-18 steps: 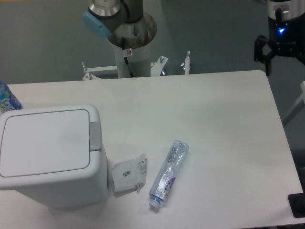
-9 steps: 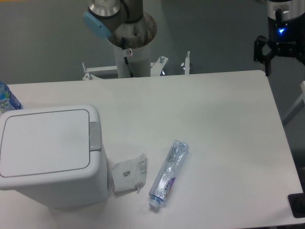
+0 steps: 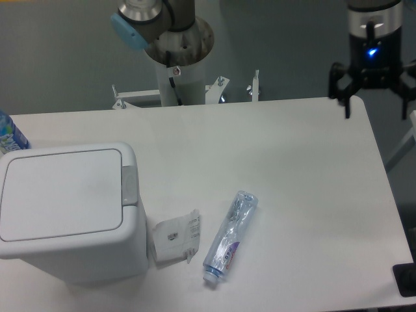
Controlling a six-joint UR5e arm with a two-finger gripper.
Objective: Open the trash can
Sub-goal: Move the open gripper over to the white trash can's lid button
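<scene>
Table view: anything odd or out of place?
Mostly litter: a crushed plastic bottle lies on its side and a crumpled paper scrap lies beside the trash can, whose lid is shut. Nothing spilled.

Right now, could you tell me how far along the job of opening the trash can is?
Nothing looks done yet: the trash can has its lid flat and shut, and the grey latch is untouched. The gripper hangs open over the table's far right corner, well away from the can, holding nothing. Left: reaching the latch, pressing it and getting the lid up.
</scene>
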